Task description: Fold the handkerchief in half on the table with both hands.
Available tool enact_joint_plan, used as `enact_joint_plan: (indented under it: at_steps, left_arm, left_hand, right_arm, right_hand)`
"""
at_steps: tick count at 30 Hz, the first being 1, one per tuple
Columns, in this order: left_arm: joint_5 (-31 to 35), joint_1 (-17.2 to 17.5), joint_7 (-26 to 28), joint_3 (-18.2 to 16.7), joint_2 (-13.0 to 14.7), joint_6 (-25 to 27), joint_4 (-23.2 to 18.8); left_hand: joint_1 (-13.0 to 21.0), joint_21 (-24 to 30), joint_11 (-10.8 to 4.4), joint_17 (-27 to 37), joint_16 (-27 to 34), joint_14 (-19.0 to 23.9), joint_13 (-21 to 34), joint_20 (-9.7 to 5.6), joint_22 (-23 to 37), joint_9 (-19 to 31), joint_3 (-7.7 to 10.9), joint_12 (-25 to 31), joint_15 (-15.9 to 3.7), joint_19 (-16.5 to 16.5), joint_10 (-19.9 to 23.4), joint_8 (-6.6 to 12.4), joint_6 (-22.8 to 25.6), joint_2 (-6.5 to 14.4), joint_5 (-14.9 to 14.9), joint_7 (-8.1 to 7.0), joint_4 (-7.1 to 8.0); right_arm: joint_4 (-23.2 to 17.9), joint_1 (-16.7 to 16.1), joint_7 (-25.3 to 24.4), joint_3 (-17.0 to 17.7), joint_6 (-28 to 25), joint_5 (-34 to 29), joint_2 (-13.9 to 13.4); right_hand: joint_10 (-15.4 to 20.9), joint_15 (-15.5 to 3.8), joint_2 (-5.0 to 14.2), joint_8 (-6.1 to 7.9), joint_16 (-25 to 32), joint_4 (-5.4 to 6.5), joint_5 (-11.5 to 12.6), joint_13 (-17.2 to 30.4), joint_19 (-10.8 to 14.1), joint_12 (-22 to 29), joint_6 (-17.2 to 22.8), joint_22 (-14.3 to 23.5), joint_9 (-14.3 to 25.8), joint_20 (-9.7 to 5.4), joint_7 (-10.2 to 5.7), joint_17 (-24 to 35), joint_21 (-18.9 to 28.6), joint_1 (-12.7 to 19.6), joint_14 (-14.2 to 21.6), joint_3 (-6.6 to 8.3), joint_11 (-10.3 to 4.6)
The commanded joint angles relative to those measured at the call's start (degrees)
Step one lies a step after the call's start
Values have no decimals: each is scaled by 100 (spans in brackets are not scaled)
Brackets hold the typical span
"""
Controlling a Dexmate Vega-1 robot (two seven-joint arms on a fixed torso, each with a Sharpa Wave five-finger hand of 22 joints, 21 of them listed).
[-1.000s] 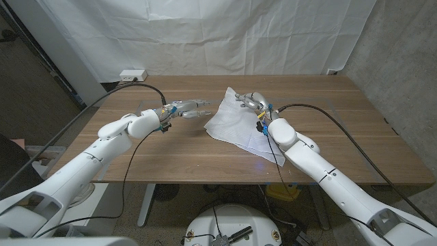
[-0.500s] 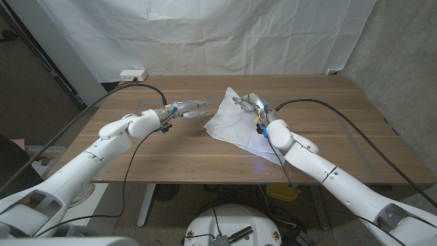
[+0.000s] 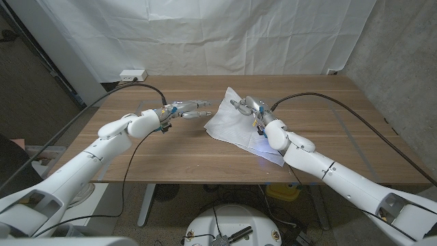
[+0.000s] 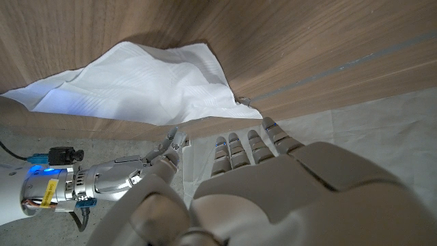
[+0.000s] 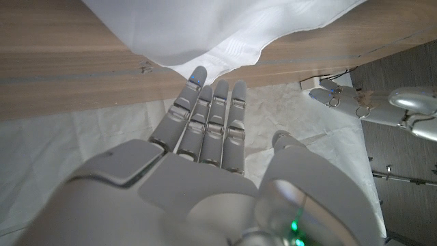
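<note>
The white handkerchief [image 3: 235, 123] lies crumpled on the wooden table [image 3: 328, 130], right of the middle, with a far corner raised. My right hand [image 3: 248, 105] hovers over its far part with the fingers [image 5: 208, 113] partly curled, their tips at the cloth's edge [image 5: 225, 41], holding nothing. My left hand [image 3: 189, 109] is just left of the cloth with its fingers [image 4: 249, 147] extended toward it and a small gap to the handkerchief [image 4: 136, 89]. The right hand [image 4: 102, 181] also shows in the left wrist view, and the left hand [image 5: 369, 102] in the right wrist view.
A white box [image 3: 133, 74] sits at the table's far left edge. Black cables [image 3: 130, 87] trail from both arms over the table. A white curtain [image 3: 218, 34] hangs behind the table. Bare wood lies to the left and the far right of the cloth.
My right forearm and hand have turned and dropped a little over the cloth. The left hand and the handkerchief have stayed where they were.
</note>
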Motion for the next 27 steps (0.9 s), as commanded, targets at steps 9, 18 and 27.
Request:
enact_joint_plan:
  at_steps: [9,18,27]
  left_arm:
    - [0,-66,-39,17,2,-46,28]
    - [3,-53,-43,2,11,-15,11]
    - [-1,-56,-51,0,16,-12,16]
  left_hand:
    - [48,-29,-9,1,-25,-6,10,-1,8,15,57,10,-80,14,-19,50,-20,118,29,-12,-11]
    - [47,-43,-10,1,-22,-5,10,0,9,14,61,13,-80,15,-21,54,-21,113,27,-19,-8]
    - [45,-54,9,2,-24,-11,10,3,10,15,65,8,-81,12,-40,54,-27,113,27,-15,-5]
  right_arm:
    - [404,309,208,-425,-341,-287,-95]
    - [560,373,318,-485,-389,-240,-43]
    - [526,391,303,-463,-415,-224,-32]
  right_hand:
    - [268,-33,14,14,87,140,61,14,183,74,272,16,3,-10,3,-4,10,-278,306,-22,-57]
    - [356,-35,12,19,89,157,72,11,236,90,369,14,0,-14,19,-21,17,-356,389,-19,-37]
    - [383,-35,12,12,81,160,80,10,269,88,402,13,-2,-16,20,-32,20,-397,423,-11,-35]
